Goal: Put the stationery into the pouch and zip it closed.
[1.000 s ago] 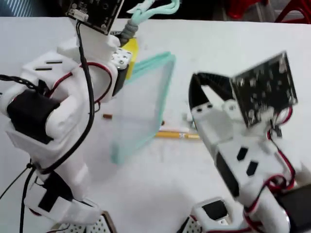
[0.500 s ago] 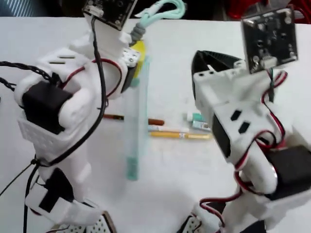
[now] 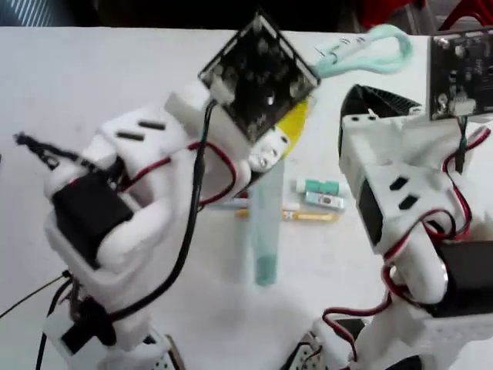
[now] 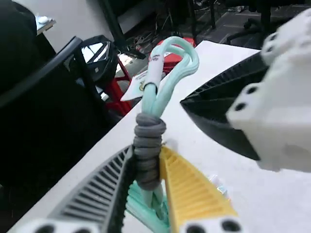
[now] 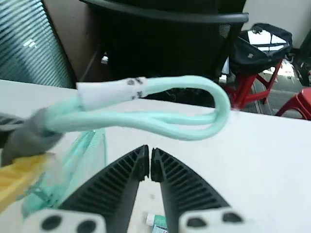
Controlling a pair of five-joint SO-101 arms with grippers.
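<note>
The left gripper (image 4: 146, 154) is pinching the cord (image 4: 171, 68) at its grey knot (image 4: 147, 145).
Its black and yellow fingers are squeezing the knot between them, the mint loop is standing up above, and mint pouch (image 4: 145, 206) fabric is showing below. The right gripper's (image 4: 218, 114) black finger is hanging near the loop over the white table (image 4: 286, 204); a black chair (image 4: 43, 97) is standing behind.

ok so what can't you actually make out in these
Open or zipped: the pouch hangs edge-on in the high view, so it cannot be told.
Pencil: one end hidden behind the pouch, high view.
Small teal items: too small to identify, high view.
Pouch body: cut off at the frame edge past the left gripper, whose jaws clamp the cord, left wrist view.
</note>
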